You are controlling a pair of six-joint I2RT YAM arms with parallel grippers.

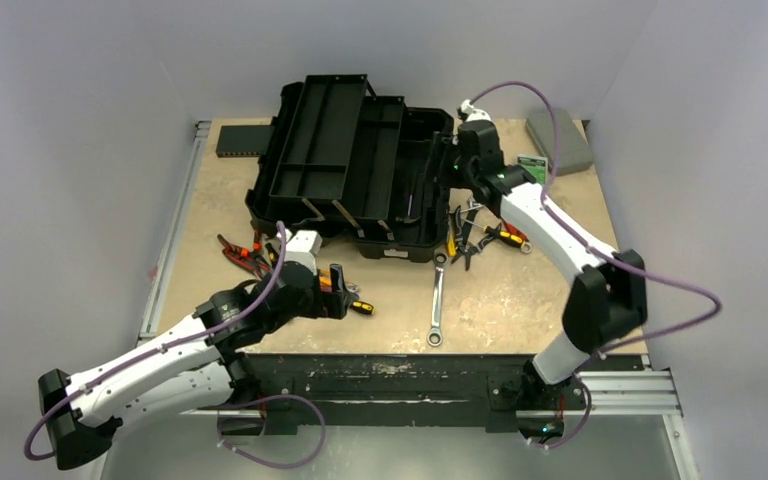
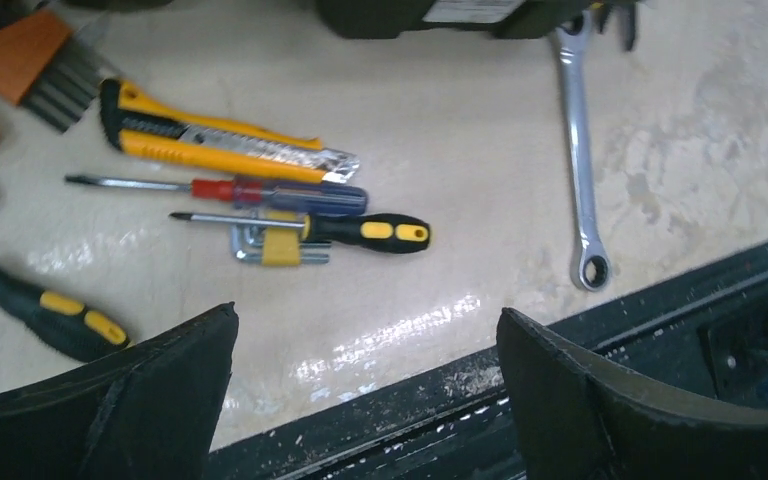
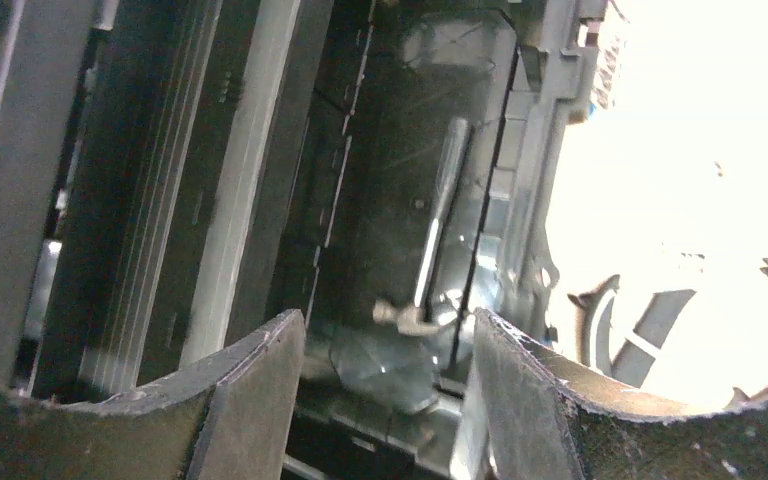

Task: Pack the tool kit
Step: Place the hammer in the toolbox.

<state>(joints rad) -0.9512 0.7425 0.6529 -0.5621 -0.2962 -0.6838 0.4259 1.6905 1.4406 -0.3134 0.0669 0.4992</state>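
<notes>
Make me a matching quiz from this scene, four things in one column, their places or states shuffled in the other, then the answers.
1. long silver metal wrench
2. yellow and black plastic utility knife
3. large black plastic toolbox
4. flat grey rectangular case

A. far right corner of the table
B. open, trays lifted out
C. right beside a red-and-blue screwdriver
D. lying by itself in front of the toolbox

Pairs: 1-D, 2-C, 3-B, 4-A

No legible txt in any view. White label (image 2: 470, 8) on front wall of toolbox (image 1: 412, 232): print too small and cropped at frame edge in left wrist view, unreadable. Green card (image 1: 532, 165) lying on table (image 1: 520, 300), far-right side: pale markings seen, chars not resolvable.
</notes>
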